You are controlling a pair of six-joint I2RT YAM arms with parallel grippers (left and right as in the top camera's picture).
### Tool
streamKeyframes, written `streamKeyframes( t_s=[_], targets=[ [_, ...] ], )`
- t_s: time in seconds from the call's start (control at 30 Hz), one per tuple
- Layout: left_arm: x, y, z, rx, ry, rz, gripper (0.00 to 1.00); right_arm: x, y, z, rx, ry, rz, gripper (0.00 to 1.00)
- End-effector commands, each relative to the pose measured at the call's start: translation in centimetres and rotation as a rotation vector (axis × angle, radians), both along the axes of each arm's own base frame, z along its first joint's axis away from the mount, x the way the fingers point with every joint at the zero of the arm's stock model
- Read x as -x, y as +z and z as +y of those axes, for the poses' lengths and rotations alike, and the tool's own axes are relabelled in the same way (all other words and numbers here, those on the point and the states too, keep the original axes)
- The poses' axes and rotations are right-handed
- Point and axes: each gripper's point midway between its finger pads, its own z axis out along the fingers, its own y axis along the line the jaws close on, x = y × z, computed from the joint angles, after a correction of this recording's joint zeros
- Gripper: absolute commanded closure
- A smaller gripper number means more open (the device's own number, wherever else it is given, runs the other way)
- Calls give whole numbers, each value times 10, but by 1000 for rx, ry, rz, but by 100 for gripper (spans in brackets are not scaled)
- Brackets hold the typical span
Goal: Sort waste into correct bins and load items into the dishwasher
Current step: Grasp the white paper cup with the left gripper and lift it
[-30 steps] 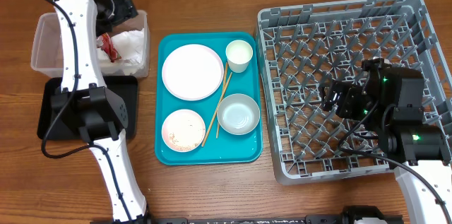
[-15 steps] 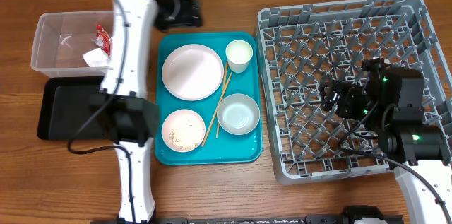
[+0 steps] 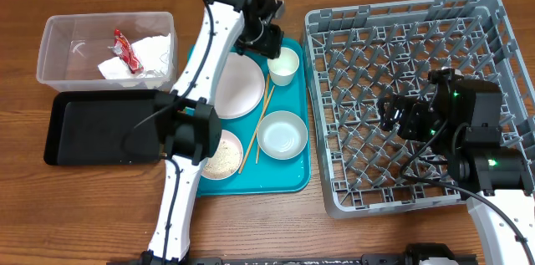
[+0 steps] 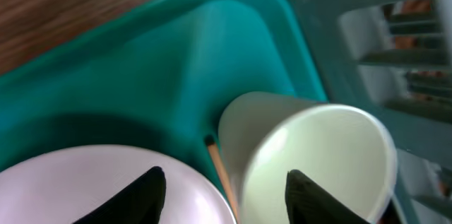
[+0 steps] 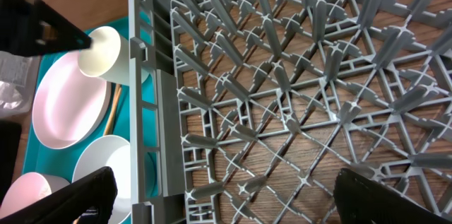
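Teal tray [image 3: 292,183] sits mid-desk [image 3: 84,215], carrying the cup [image 3: 282,64] in its far right corner, the large plate [image 3: 238,89] beside that, the bowl [image 3: 281,135] nearer, and the small plate [image 3: 221,158] at the near left with rice [image 3: 219,163] scattered on it. The chopsticks [image 3: 254,129] lie slantwise between the plates and the bowl. The left end effector [image 3: 269,48] hangs over the tray's far end just beside the cup. In its wrist view the fingers [image 4: 145,192] stand apart and grip nothing, one above the large plate and the other above the cup's mouth, with the cup's near wall between them. Whether either touches the cup I cannot tell. The right end effector [image 3: 393,114] hovers over the grey rack [image 3: 501,56], its jaws spread wide and empty. Left of the tray, the clear tub [image 3: 58,56] holds the napkin [image 3: 155,52] and a red wrapper [image 3: 127,52]. The black tray [image 3: 92,127] lies just in front of the tub.
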Motion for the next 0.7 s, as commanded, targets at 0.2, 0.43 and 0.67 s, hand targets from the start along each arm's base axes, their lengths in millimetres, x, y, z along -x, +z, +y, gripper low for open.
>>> streamKeyframes(
  t_s=[0.2, 0.43, 0.67],
  targets=[
    [-5, -18, -4, -11, -21, 0, 96, -4, 13, -1, -2, -1, -34, 0],
    [-8, 10, -2, 59, 48, 0, 96, -7, 16, 0, -8, 3, -50, 0],
    [5, 88, 25, 299, 96, 35, 96, -23, 49, 29, -182, 82, -173, 0]
  ],
)
